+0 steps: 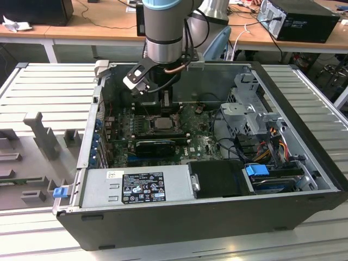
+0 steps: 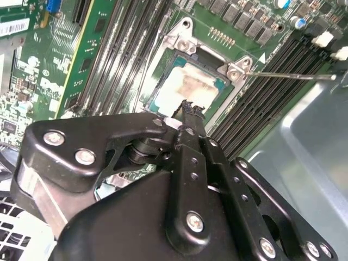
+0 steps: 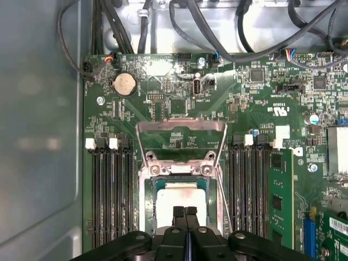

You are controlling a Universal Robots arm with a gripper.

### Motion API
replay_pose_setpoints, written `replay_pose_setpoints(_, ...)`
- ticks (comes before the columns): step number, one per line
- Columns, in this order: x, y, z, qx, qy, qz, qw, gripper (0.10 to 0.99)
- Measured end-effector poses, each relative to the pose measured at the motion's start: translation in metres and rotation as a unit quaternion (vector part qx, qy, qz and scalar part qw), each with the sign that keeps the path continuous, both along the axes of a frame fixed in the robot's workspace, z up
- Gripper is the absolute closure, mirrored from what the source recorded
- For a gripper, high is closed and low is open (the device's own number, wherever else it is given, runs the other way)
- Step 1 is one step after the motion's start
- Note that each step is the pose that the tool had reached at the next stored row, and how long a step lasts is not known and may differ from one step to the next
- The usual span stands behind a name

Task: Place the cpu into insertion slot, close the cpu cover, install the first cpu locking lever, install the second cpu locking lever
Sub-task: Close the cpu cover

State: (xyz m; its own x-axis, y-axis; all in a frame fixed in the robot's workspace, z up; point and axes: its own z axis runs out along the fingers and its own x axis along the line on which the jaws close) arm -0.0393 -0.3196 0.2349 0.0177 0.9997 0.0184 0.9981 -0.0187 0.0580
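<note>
The cpu (image 3: 179, 197) (image 2: 191, 87), a pale square chip, lies flat in the insertion slot (image 3: 145, 202) (image 2: 156, 81) on the green board. In the exterior view the slot (image 1: 162, 124) sits in the middle of the open computer case, right under the arm. My gripper (image 3: 185, 211) (image 2: 188, 106) (image 1: 165, 102) hangs just over the chip's near edge, its black fingers shut together with nothing between them. The cpu cover (image 3: 181, 126), a grey frame with a large cut-out, stands swung open behind the slot. A thin metal locking lever (image 3: 222, 196) (image 2: 288, 76) sticks out unlatched beside the slot.
Long black memory slots (image 3: 107, 196) (image 3: 250, 190) flank the socket, with a green card (image 3: 280, 202) beside one bank. Cables (image 3: 217, 27) run along the board's far edge. The case wall (image 3: 38, 136), power supply (image 1: 136, 187) and drive cage (image 1: 255, 117) hem in the board.
</note>
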Motion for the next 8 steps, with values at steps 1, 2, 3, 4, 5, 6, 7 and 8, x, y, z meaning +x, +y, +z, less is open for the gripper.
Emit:
replay_pose_setpoints(1, 0.0013, 0.0, 0.0, 0.0, 0.0001, 0.0, 1.0, 0.98)
replay_pose_setpoints(2, 0.0032, -0.0001, 0.0, 0.0, 0.0003, 0.0, 1.0, 0.98)
replay_pose_setpoints(3, 0.0055, -0.0002, 0.0, 0.0, 0.0007, 0.0, 1.0, 0.98)
replay_pose_setpoints(4, 0.007, -0.0002, -0.0001, 0.0005, 0.0015, 0.0, 1.0, 0.98)
replay_pose_setpoints(5, 0.007, -0.0002, 0.0012, 0.0005, 0.0016, 0.0, 1.0, 0.98)
replay_pose_setpoints(6, 0.007, -0.0002, 0.0041, 0.0006, 0.0015, 0.0, 1.0, 0.98)
replay_pose_setpoints(7, 0.007, -0.0002, 0.0068, 0.0006, 0.0015, 0.0, 1.0, 0.98)
replay_pose_setpoints(8, 0.007, -0.0002, 0.0091, 0.0006, 0.0015, 0.0, 1.0, 0.98)
